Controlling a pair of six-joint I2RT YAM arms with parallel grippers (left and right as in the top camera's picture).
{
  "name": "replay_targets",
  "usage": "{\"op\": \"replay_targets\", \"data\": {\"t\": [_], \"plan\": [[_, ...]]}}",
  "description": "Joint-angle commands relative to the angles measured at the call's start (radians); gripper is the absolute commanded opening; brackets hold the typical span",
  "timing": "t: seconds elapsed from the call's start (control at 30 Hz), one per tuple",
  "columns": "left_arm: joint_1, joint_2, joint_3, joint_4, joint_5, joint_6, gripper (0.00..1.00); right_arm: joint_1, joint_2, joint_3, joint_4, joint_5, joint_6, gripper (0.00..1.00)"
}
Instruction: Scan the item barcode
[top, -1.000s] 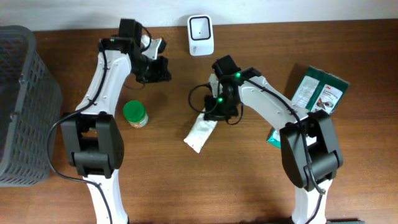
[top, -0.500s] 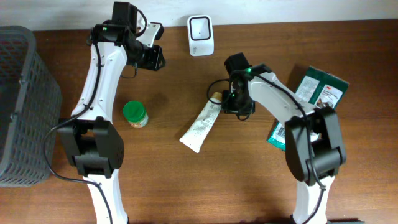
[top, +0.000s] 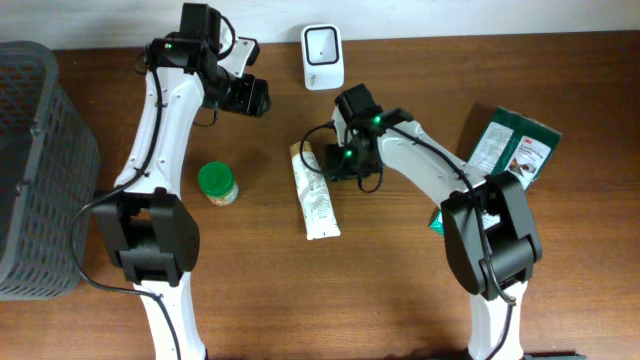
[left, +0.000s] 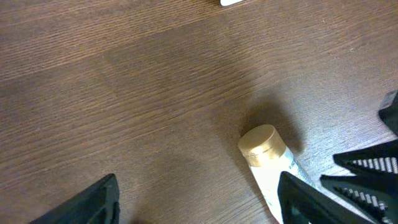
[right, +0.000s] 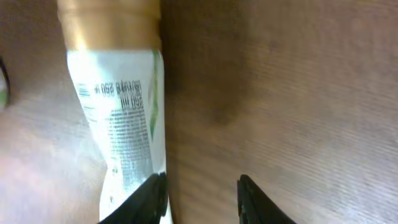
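On my right wrist feed the right hand (right: 200, 196) has its two black fingers (right: 152, 198) parted, with bare wood grain between them and nothing held. One finger sits right at the edge of the tube (right: 121, 124), and I can't tell whether it touches. The tube is soft white plastic, flattened, with green trim, fine print and a round gold cap (right: 109, 22). It lies flat near the middle of the surface (top: 400, 290), cap toward the far edge.

My left hand (left: 196, 186) is spread wide and empty, a matte black finger at each side of its view, looking down on the cap and apart from it.

Overhead, the right arm (top: 420, 157) reaches in low from the right side, elbow bent. The left arm (top: 155, 125) stretches long toward the far edge, wrist turned toward the middle.

The scanner (top: 323, 57), a small white rounded box, stands at the far edge. A jar (top: 217, 183) with a green lid sits toward the left edge from the tube. A grey mesh basket (top: 40, 170) fills the left edge, and glossy green packets (top: 515, 145) lie near the right edge.
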Motion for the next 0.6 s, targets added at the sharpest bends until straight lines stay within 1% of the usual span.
{"op": "replay_targets", "data": {"t": [0.0, 0.03, 0.1, 0.13, 0.17, 0.23, 0.33, 0.43, 0.5, 0.53, 0.57], "plan": [[0.008, -0.006, 0.024, -0.001, -0.006, 0.005, 0.82, -0.006, -0.061, 0.095, -0.127, -0.033, -0.029, 0.32], [0.008, -0.006, 0.024, -0.001, -0.006, 0.006, 0.82, 0.006, -0.061, 0.097, -0.159, -0.032, -0.027, 0.24], [0.008, -0.006, 0.024, 0.0, -0.006, 0.006, 0.9, 0.043, -0.048, 0.081, -0.177, -0.023, 0.009, 0.09], [0.008, -0.006, 0.024, 0.003, -0.007, 0.006, 0.99, 0.066, -0.038, 0.063, -0.168, 0.01, 0.055, 0.04], [0.008, -0.006, 0.024, 0.01, -0.007, 0.006, 0.99, 0.093, -0.029, 0.042, -0.151, 0.049, 0.095, 0.04], [0.009, -0.006, 0.024, 0.016, -0.007, 0.006, 0.99, 0.132, -0.013, -0.018, -0.076, 0.059, 0.156, 0.04], [0.009, -0.006, 0.024, 0.017, -0.007, 0.005, 0.99, 0.14, 0.018, -0.055, -0.025, 0.058, 0.206, 0.04], [0.013, -0.006, 0.024, 0.017, -0.007, 0.005, 0.99, 0.148, 0.088, -0.062, -0.015, -0.006, 0.213, 0.04], [0.013, -0.006, 0.024, 0.017, -0.007, 0.005, 0.99, 0.151, 0.095, -0.062, -0.01, -0.04, 0.203, 0.05], [0.013, -0.006, 0.024, 0.017, -0.007, 0.005, 0.99, 0.151, 0.095, -0.062, -0.004, -0.069, 0.186, 0.14], [0.013, -0.006, 0.024, 0.017, -0.007, 0.005, 0.99, 0.153, 0.095, -0.062, -0.004, -0.077, 0.186, 0.19]]}}
